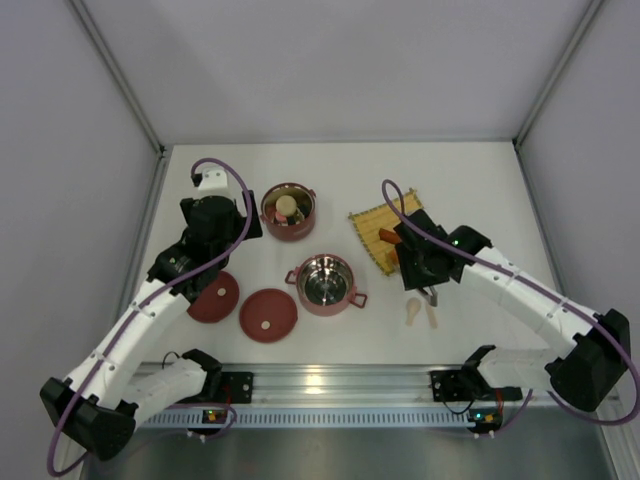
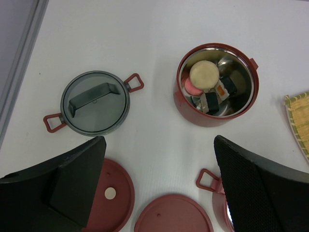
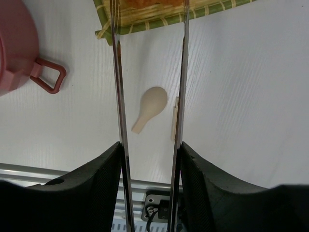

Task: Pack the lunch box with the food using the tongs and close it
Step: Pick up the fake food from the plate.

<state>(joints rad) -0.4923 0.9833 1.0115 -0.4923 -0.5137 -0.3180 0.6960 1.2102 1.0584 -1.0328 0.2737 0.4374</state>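
Observation:
One lunch box bowl [image 2: 215, 82] [image 1: 288, 211] holds food: a cream round [image 2: 204, 75], a pink piece [image 2: 192, 88] and black-and-white rolls [image 2: 227, 87]. The other bowl [image 1: 325, 284] shows only its steel lining. Two flat dark-red lids [image 1: 213, 296] [image 1: 268, 315] lie near the front. My left gripper [image 2: 158, 145] hangs open above the lids, holding nothing. My right gripper [image 3: 149, 159] [image 1: 425, 268] holds the tongs [image 3: 116, 72]. Their two arms stand apart and reach to the yellow mat [image 3: 159, 17], where an orange piece [image 1: 388, 236] lies.
A grey lid with a bar handle and red side loops [image 2: 95, 102] lies left of the filled bowl. A beige spoon [image 3: 150, 107] and a beige stick [image 3: 174, 118] lie on the table under the tongs. The second bowl's loop handles are at the left and right.

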